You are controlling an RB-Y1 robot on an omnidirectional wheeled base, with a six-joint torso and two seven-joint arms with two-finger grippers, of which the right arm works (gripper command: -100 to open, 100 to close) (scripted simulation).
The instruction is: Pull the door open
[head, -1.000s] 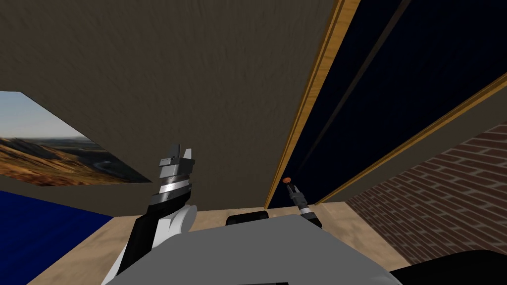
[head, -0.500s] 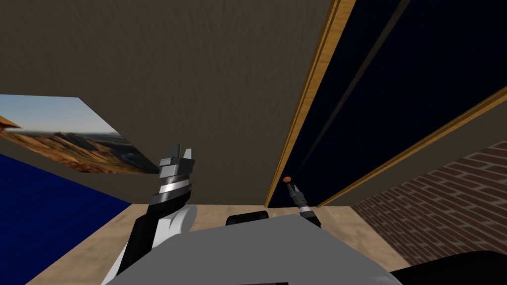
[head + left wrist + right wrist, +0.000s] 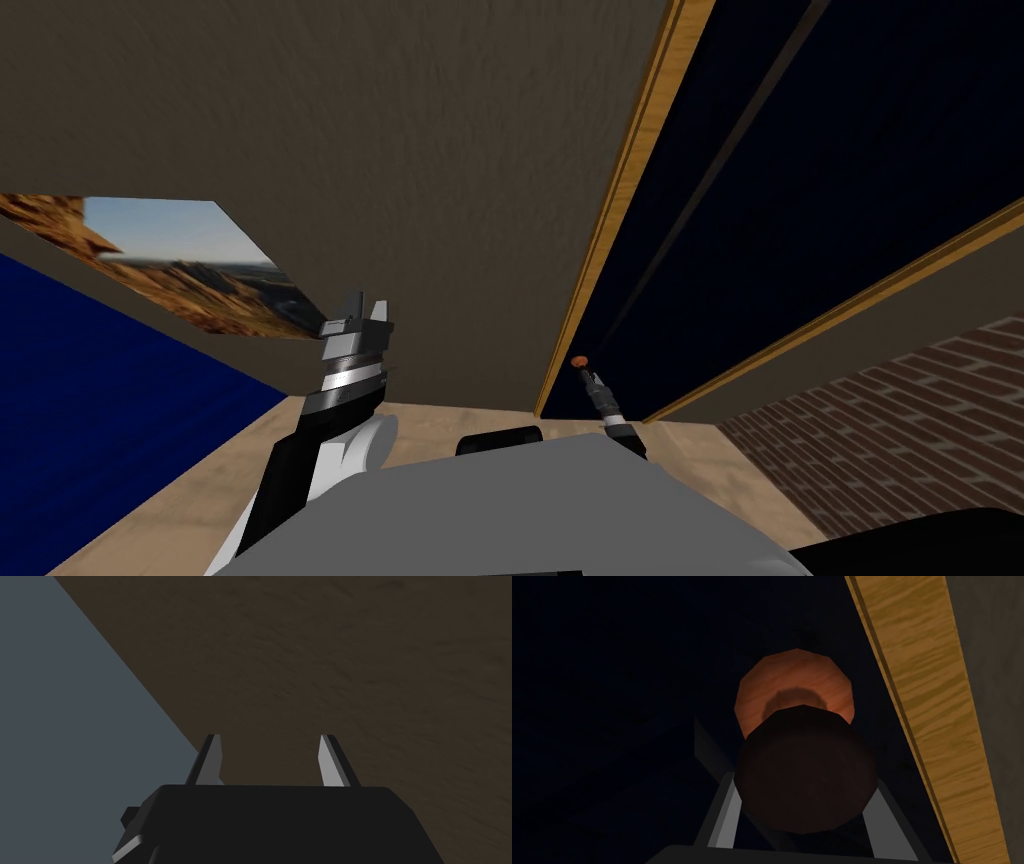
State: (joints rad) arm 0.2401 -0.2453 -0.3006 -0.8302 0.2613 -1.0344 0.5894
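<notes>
- Your right gripper point(image 3: 804, 798) pinches the round knob point(image 3: 807, 776) of the dark navy door point(image 3: 800, 150); the knob has a dark face and an orange wood-grain base.
- Wooden frame point(image 3: 620, 190) lies just at the knob's 9 o'clock.
- Your left gripper point(image 3: 270, 748): fingers spread.

Navy door point(image 3: 820, 150), wood-grain frame point(image 3: 625, 190), orange knob point(image 3: 578, 362), red brick wall point(image 3: 900, 430)

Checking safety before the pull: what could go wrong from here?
The right gripper clamps the round knob with thin fingers; under a hard pull they may slip off. The knob sits close to the wooden frame, so a skewed pull might scrape the gripper there.
</notes>
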